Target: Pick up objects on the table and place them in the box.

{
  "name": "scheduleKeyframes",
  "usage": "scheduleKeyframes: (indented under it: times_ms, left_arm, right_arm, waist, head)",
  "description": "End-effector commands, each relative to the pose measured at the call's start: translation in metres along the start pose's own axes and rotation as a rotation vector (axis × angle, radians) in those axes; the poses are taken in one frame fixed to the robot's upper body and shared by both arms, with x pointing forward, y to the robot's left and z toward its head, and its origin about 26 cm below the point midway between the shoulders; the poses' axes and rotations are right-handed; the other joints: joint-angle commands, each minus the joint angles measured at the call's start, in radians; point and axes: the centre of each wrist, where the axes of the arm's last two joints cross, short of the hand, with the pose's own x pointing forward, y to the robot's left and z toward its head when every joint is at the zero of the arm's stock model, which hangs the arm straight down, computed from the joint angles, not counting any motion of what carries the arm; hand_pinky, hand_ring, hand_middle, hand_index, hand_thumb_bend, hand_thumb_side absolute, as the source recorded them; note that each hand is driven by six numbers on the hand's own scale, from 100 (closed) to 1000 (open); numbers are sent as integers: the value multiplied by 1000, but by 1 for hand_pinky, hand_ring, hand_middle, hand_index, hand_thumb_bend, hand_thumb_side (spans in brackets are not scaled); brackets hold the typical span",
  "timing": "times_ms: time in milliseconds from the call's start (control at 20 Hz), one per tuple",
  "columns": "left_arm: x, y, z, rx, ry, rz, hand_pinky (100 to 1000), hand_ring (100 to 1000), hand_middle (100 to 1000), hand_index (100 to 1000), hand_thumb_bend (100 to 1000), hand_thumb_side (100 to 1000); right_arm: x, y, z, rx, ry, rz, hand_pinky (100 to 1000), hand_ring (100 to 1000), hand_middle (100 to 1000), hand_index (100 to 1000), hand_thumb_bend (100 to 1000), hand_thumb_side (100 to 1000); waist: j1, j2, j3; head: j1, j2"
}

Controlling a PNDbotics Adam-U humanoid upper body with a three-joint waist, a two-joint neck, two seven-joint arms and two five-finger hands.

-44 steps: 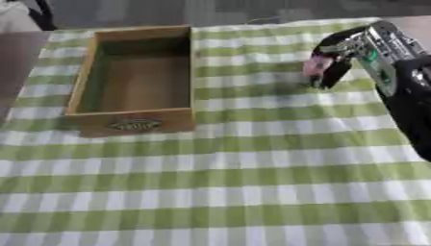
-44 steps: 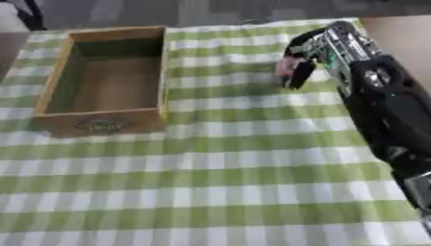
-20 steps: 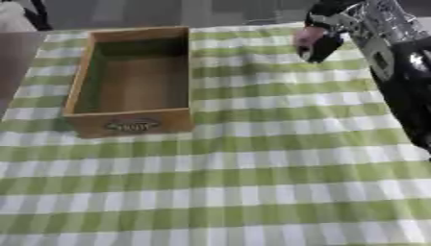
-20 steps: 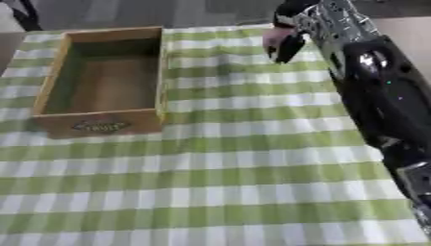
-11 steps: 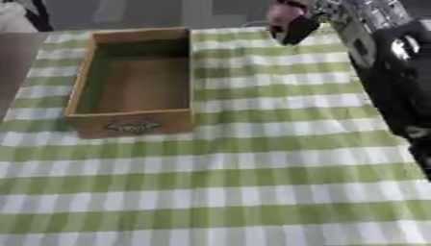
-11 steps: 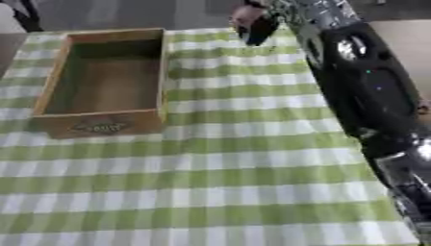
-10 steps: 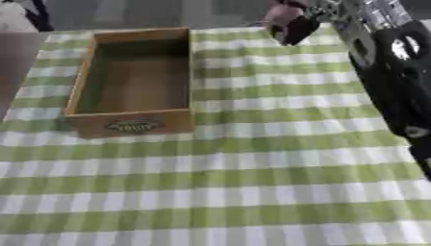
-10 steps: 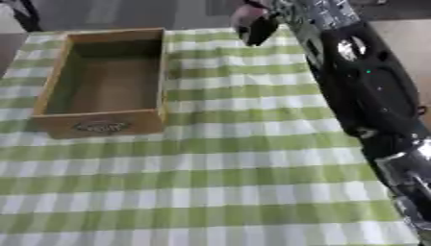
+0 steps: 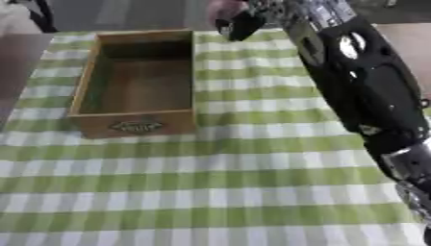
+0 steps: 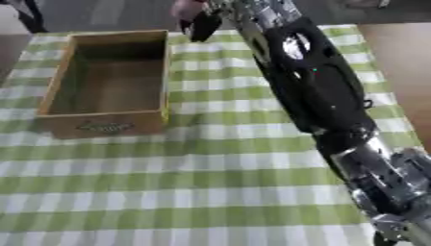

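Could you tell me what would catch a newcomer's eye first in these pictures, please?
The big black right arm sweeps across the right side of the view, reaching to the far edge of the table. There the right hand is curled round a small pinkish object, just beyond the far right corner of the wooden box. The box sits open and empty at the left on the green checked cloth.

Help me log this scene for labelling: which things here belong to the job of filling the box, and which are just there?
Part of the job:
- wooden box, open, nothing visible inside
- pinkish object, held up beyond the box's far right corner
- right hand, curled round that object

Just there:
- green checked tablecloth
- left hand: not in view
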Motion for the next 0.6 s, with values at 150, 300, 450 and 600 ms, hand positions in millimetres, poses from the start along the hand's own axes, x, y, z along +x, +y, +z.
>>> scheduleKeyframes:
  times_ms: [150, 300, 450, 600]
  left_arm:
    - [6, -3, -7, -19, -26, 6, 640, 523, 609, 910, 100, 976]
    - [6, -4, -7, -20, -27, 10, 640, 523, 609, 910, 100, 976]
    - [5, -4, -7, -21, -28, 13, 639, 522, 609, 910, 100, 975]
    - [5, -5, -8, -23, -28, 17, 639, 522, 609, 909, 100, 976]
  right_arm:
    - [29, -16, -9, -45, -52, -16, 578, 621, 469, 584, 100, 403]
    - [46, -14, -15, -44, -79, -33, 581, 620, 468, 584, 100, 400]
    - [64, -9, -20, -42, -103, -53, 584, 620, 468, 584, 100, 394]
    - [79, -1, -27, -24, -121, -65, 585, 621, 470, 586, 100, 391]
  waist:
    - [2, -24, 9]
    - [1, -22, 14]
    - [1, -19, 19]
    - [0, -18, 23]
  head:
    - [-12, -15]
    - [-16, -17]
    - [-21, -20]
    - [-24, -21]
